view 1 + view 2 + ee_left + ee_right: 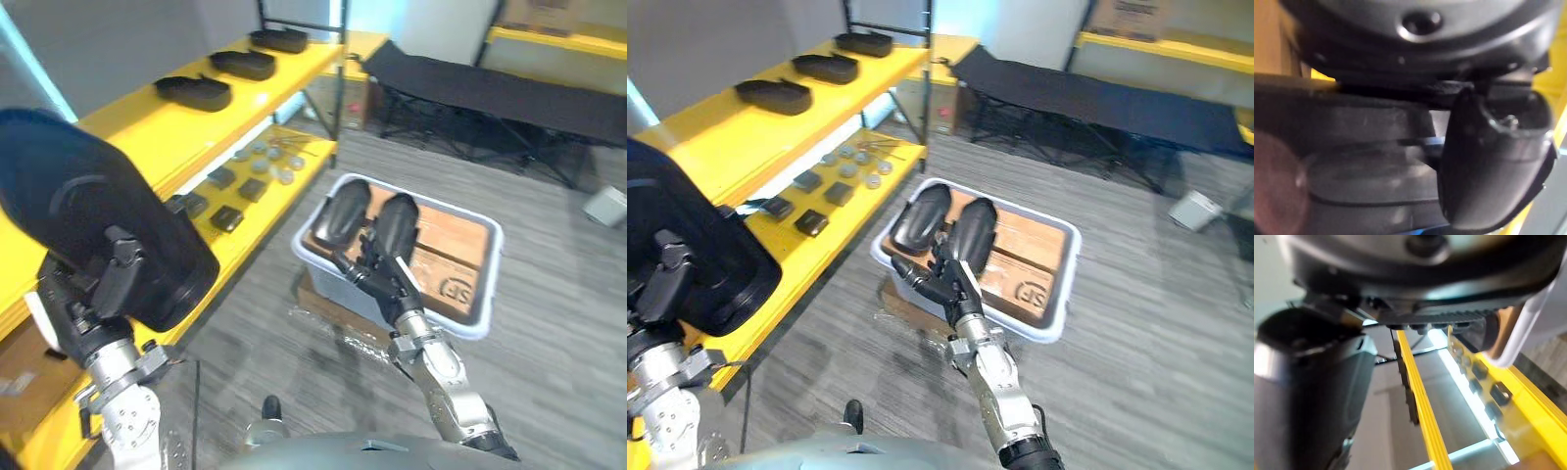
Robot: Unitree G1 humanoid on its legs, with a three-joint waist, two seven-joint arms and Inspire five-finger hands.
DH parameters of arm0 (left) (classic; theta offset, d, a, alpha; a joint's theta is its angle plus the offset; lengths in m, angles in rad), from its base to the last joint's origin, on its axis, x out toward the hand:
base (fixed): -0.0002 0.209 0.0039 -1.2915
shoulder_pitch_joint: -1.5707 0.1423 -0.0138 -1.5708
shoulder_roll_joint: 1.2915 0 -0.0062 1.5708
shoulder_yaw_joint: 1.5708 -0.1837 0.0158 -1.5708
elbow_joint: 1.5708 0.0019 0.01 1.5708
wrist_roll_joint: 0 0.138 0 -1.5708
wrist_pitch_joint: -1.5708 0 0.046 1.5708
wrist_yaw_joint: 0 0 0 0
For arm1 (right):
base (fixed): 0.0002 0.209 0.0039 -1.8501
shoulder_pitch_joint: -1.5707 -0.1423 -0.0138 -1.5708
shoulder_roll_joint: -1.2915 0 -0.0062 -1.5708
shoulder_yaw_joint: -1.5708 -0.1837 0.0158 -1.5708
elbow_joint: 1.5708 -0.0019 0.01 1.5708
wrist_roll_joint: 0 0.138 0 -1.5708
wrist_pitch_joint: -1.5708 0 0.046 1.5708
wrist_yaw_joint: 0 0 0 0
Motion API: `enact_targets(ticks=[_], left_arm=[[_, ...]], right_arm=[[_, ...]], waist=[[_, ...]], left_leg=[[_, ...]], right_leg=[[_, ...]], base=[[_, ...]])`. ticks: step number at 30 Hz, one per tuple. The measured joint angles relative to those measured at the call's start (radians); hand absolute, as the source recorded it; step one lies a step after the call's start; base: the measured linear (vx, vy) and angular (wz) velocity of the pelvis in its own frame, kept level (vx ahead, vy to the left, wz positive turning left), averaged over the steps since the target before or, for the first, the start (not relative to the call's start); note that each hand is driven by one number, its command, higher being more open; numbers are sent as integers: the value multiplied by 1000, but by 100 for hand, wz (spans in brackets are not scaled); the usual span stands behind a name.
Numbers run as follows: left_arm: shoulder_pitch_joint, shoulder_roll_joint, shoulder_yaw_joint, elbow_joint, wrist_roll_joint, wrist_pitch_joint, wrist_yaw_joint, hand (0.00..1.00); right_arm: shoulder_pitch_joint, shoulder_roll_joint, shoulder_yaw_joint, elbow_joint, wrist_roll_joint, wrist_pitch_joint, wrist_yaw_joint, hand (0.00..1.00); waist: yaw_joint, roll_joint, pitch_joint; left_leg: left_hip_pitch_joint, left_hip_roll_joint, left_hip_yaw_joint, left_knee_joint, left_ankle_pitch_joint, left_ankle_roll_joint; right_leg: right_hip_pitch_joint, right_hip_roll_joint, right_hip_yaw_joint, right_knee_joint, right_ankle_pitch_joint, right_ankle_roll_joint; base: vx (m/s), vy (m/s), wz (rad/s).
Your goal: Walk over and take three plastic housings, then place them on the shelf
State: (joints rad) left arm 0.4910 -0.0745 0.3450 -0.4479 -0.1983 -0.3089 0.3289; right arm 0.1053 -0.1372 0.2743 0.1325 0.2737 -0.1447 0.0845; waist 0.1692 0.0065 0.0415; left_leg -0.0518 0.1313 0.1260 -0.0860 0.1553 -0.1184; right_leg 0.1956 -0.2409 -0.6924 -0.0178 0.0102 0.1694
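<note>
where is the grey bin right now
Left eye view, centre: the grey bin stands just right of the yellow shelf, the right robot hand open in front of it.

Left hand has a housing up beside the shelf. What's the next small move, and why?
Probably ease the left hand over the top shelf and set its housing on the bare near end: the hand grips it beside the shelf, and three housings already lie further along.
</note>
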Motion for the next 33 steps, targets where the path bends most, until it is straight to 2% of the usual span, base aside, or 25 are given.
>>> enact_targets(ticks=[3,6,8,9,11,12,13,14,15,17,18,21,23,25,30,33], left_arm=[[78,-44,89,-9,-78,0,-28,0],[119,-47,107,-7,-114,-1,-38,0],[133,-44,103,-7,-114,-7,-60,0],[132,-44,85,-8,-115,-15,-91,0],[128,-42,64,-10,-136,-19,-159,0],[111,-38,34,-10,-155,-19,-212,0],[80,-34,-18,-12,-165,-19,-301,0],[71,-29,-50,-16,-196,-19,-354,0],[66,-27,-61,-16,-205,-19,-369,0],[51,-5,-96,-25,-230,-19,-426,0],[43,10,-103,-28,-233,-19,-447,0],[-30,114,-140,-29,-247,-14,-616,0],[-57,153,-153,-30,-274,-13,-685,0],[-67,173,-155,-30,-281,-10,-732,0],[-47,172,-164,-27,-312,4,-743,0],[-28,171,-179,-26,-311,4,-735,0]], right_arm=[[-55,-4,21,31,-35,0,-7,100],[-112,-16,36,34,-80,-2,-13,100],[-189,-26,54,53,-111,-3,-14,100],[-210,-24,53,53,-110,-5,-18,100],[-222,-25,48,51,-109,-12,-31,100],[-221,-27,35,48,-109,-19,-39,100],[-216,-54,8,49,-109,-19,-66,100],[-216,-61,0,49,-109,-19,-74,100],[-214,-60,-2,49,-110,-19,-74,100],[-192,-56,-6,49,-107,-22,-73,100],[-178,-54,-12,48,-106,-24,-73,100],[-85,-45,-59,46,-106,-46,-67,100],[-66,-48,-77,45,-108,-49,-55,100],[-66,-56,-88,35,-112,-51,-31,100],[-66,-77,-90,-42,-112,-53,28,100],[-66,-94,-90,-61,-112,-60,49,100]], waist=[[65,-16,6],[102,-26,8],[110,-27,14],[106,-20,23],[97,-23,23],[64,-25,28],[54,-14,51],[62,-3,68],[62,9,76],[44,38,98],[37,40,102],[-11,37,116],[-19,43,118],[-32,57,123],[-38,78,127],[-37,90,130]], left_leg=[[-16,-11,-66,1,13,6],[-15,-14,-85,2,14,6],[-16,-16,-100,2,21,7],[-21,-23,-114,2,28,12],[-49,-27,-103,4,33,43],[-85,-20,-32,33,41,69],[-98,-22,17,46,61,89],[-99,-39,6,37,65,92],[-99,-43,7,34,65,92],[-101,-60,18,30,65,92],[-102,-66,14,30,65,92],[-104,-100,-47,24,91,117],[-106,-107,-58,9,109,115],[-115,-98,-66,10,120,110],[-112,-79,-73,26,125,102],[-118,-71,-44,54,101,118]], right_leg=[[25,0,-62,24,-26,4],[34,-1,-75,39,-41,3],[53,3,-100,39,-43,5],[68,4,-132,39,-47,7],[89,8,-187,39,-49,9],[111,11,-252,42,-51,17],[130,0,-306,68,-57,22],[129,-18,-309,91,-71,24],[126,-27,-307,105,-81,24],[94,-61,-252,179,-129,27],[82,-62,-210,197,-146,25],[52,-56,-55,289,-247,14],[34,-59,-42,324,-268,18],[22,-58,-37,362,-284,15],[1,-58,-16,436,-338,4],[12,-61,-39,453,-366,-1]], base=[[6,-28,59],[-10,-18,27],[-56,-7,35],[-83,10,56],[-76,21,92],[-108,67,173],[-147,151,169],[-127,160,100],[-115,166,27],[-113,121,23],[-112,83,40],[-95,5,71],[-57,-27,28],[-57,-52,5],[-44,-74,3],[2,-66,18]])
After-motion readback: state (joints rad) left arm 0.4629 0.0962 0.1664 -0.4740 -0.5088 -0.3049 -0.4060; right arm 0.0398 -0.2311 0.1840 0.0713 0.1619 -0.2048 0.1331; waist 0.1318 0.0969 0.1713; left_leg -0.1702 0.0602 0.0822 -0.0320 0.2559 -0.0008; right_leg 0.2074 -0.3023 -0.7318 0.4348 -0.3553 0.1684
